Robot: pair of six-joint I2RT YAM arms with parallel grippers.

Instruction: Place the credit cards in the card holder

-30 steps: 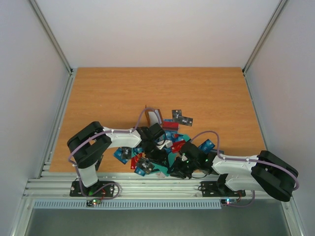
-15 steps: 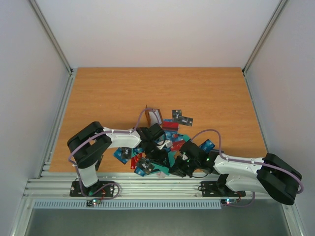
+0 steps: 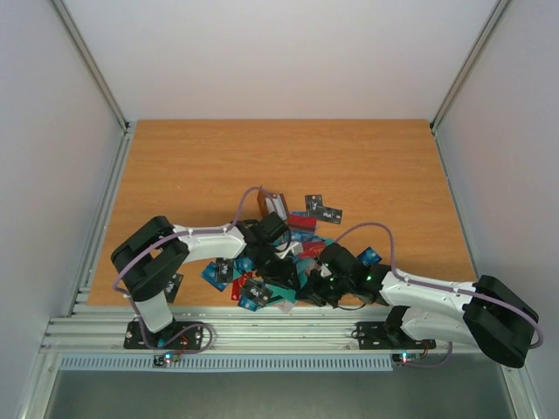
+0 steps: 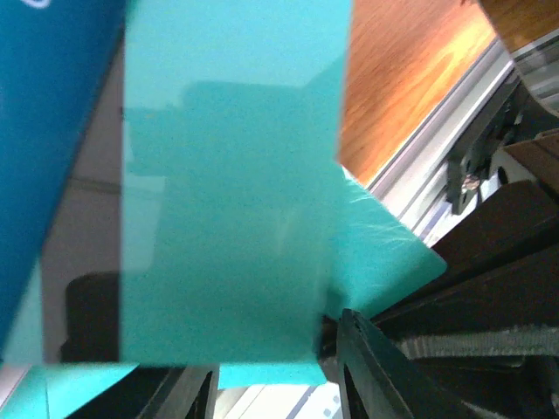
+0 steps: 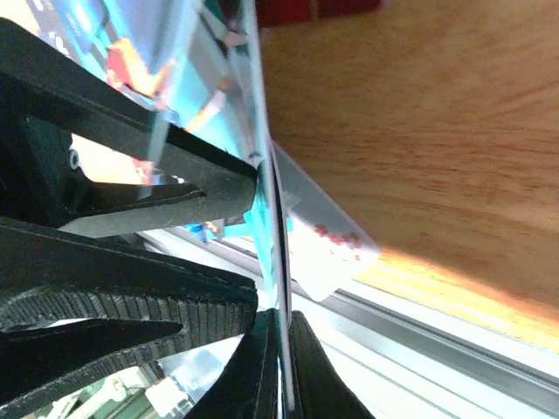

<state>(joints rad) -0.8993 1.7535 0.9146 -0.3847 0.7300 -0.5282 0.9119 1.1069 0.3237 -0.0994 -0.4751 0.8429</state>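
Credit card (image 5: 266, 209), seen edge-on, is clenched in the right end effector (image 5: 281, 349) at its very tips; such shallow purchase could let it slip. State of left end effector (image 4: 275, 380): cannot tell.

Wooden table (image 3: 218, 157) under credit cards (image 3: 324, 209)

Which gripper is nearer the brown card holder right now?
Left. The two grippers sit side by side at the near end of the credit cards; the right gripper is only slightly farther off from the card holder.
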